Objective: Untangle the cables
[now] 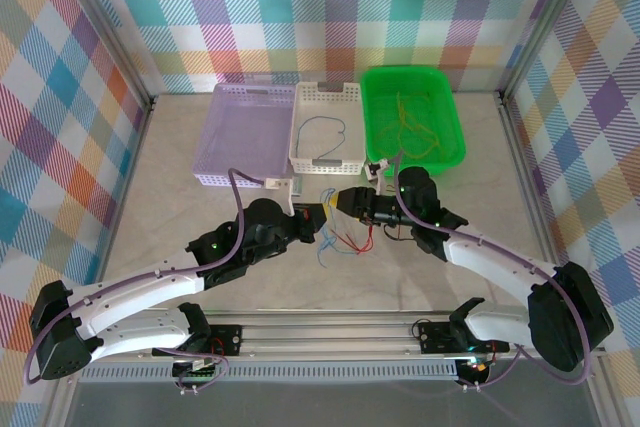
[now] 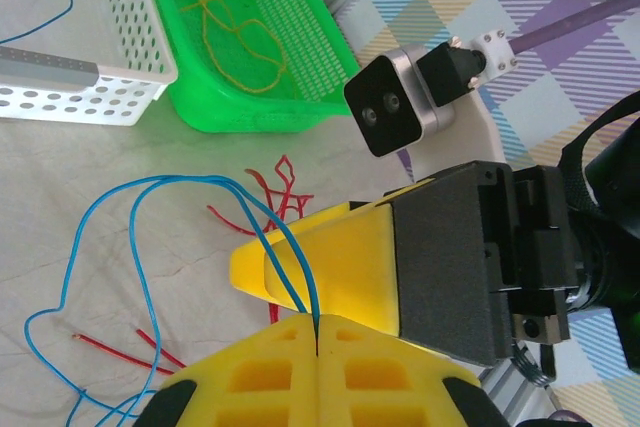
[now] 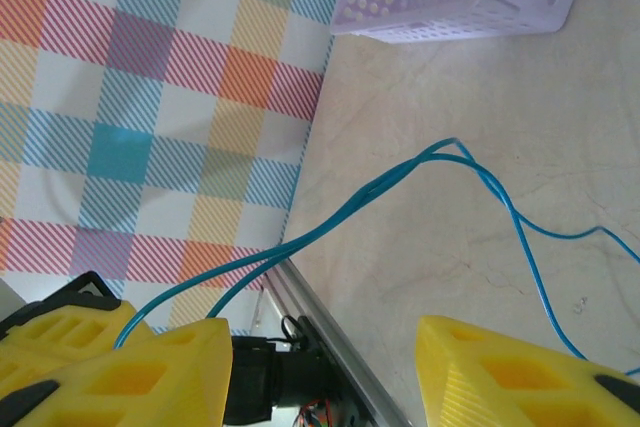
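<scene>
Cables (image 1: 345, 239): thin blue and red wires, loosely tangled on counter (image 1: 170, 197) just before white basket (image 1: 299, 132). Left end effector (image 2: 315, 325) pinched blue strand (image 2: 140, 187); right end effector (image 3: 325, 342) stood apart, gripping nothing.

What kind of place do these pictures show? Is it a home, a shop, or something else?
Most likely a robot test cell, not a home: checked walls in a metal frame enclose one table, two arms are bolted to a rail, and three baskets stand beside loose cables.
</scene>
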`<state>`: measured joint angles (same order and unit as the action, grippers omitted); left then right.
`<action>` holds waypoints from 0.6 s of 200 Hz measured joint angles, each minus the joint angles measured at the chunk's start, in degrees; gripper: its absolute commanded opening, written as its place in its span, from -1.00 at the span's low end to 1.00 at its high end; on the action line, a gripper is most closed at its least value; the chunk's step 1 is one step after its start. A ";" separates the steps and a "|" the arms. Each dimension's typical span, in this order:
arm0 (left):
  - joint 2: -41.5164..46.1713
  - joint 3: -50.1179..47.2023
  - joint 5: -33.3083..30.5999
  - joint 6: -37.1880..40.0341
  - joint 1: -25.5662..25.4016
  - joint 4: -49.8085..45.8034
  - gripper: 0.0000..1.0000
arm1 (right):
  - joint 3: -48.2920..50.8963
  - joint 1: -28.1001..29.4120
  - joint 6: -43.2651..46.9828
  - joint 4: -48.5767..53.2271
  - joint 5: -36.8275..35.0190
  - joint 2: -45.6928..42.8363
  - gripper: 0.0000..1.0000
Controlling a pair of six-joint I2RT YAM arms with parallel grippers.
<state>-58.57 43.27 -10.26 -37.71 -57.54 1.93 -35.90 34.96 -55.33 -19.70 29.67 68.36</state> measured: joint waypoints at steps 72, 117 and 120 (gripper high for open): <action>0.02 -0.76 0.17 -0.24 0.00 0.17 -1.00 | 2.43 0.46 -1.84 -3.61 -3.56 -5.88 -0.05; 0.02 -0.81 0.17 -0.52 0.00 0.46 -1.00 | 2.93 1.33 -2.80 -5.01 -4.55 -6.75 -0.06; 0.02 -0.81 0.17 -0.59 0.00 0.63 -1.00 | 2.95 1.44 -2.95 -5.16 -4.55 -6.43 -0.06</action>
<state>-58.54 42.46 -10.09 -38.30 -57.54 2.57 -32.95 36.40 -58.28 -24.86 25.12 61.93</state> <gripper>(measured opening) 0.041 0.473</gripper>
